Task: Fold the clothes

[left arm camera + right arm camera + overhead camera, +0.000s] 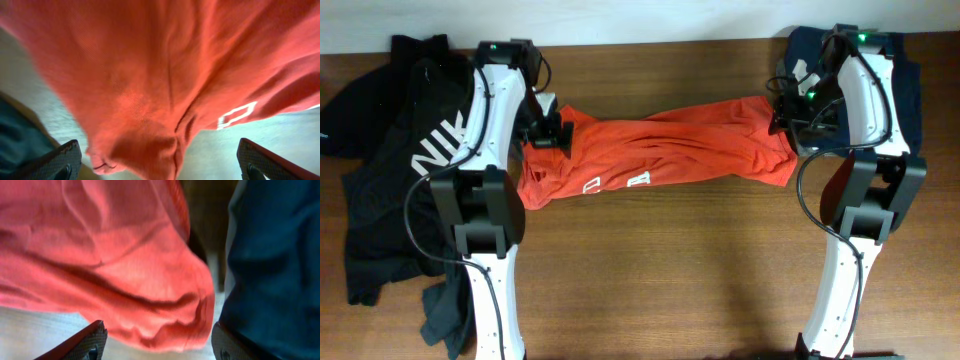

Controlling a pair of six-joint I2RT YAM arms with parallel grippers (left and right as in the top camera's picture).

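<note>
A red-orange shirt [660,145] with white lettering lies stretched in a crumpled band across the table's far middle. My left gripper [548,135] hovers over its left end, jaws open wide; in the left wrist view the red cloth [165,75] fills the frame and a bunched fold lies below the fingertips [160,167]. My right gripper [788,118] is over the shirt's right end, open; in the right wrist view the red cloth's rounded edge [150,290] lies between the fingertips [160,347], beside dark navy cloth [275,265].
A black garment with white lettering [410,150] is heaped at the far left, spilling toward the front. A navy garment [865,70] lies at the far right under the right arm. Bare wooden table [670,280] lies in front.
</note>
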